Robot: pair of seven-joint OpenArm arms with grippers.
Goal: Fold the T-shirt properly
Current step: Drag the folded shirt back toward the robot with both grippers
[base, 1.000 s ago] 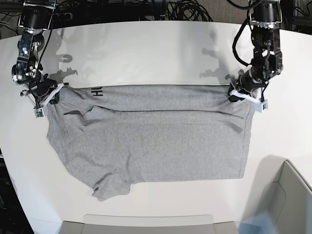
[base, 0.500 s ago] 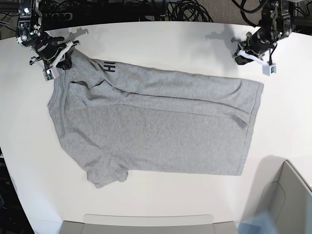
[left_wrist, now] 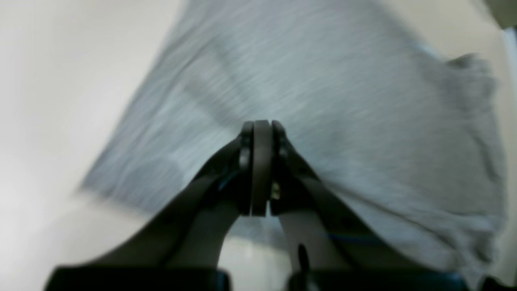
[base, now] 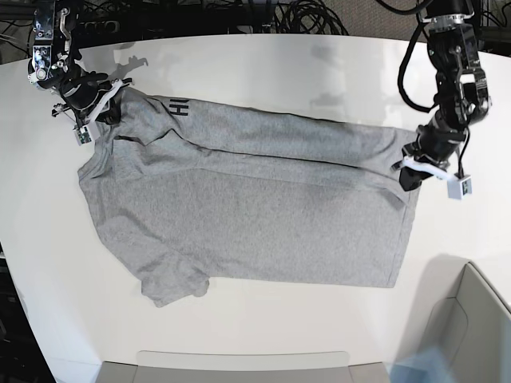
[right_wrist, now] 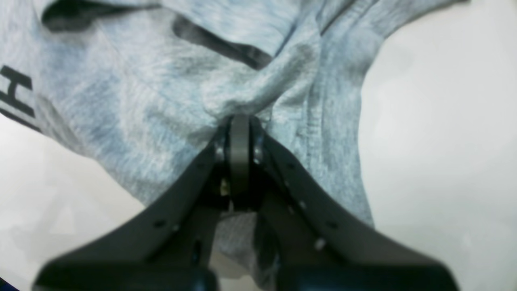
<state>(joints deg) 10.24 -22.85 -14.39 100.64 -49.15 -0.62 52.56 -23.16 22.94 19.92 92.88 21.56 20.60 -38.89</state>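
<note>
the t-shirt lies spread across the middle of the white tabletop, dark cables along the top edge. the right tool is clenched on bunched fabric at upper left. the left tool is pressed closed over the cloth at right; whether it pinches any, i cannot tell.

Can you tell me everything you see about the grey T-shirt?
The T-shirt is heather-grey, soft-looking knit with short sleeves. It lies spread mostly flat on the white table, lengthwise across it, its far edge folded over and showing a bit of black lettering. One sleeve sticks out at the near edge. The right gripper pinches a bunched corner; the left gripper is shut at the opposite end.
</note>
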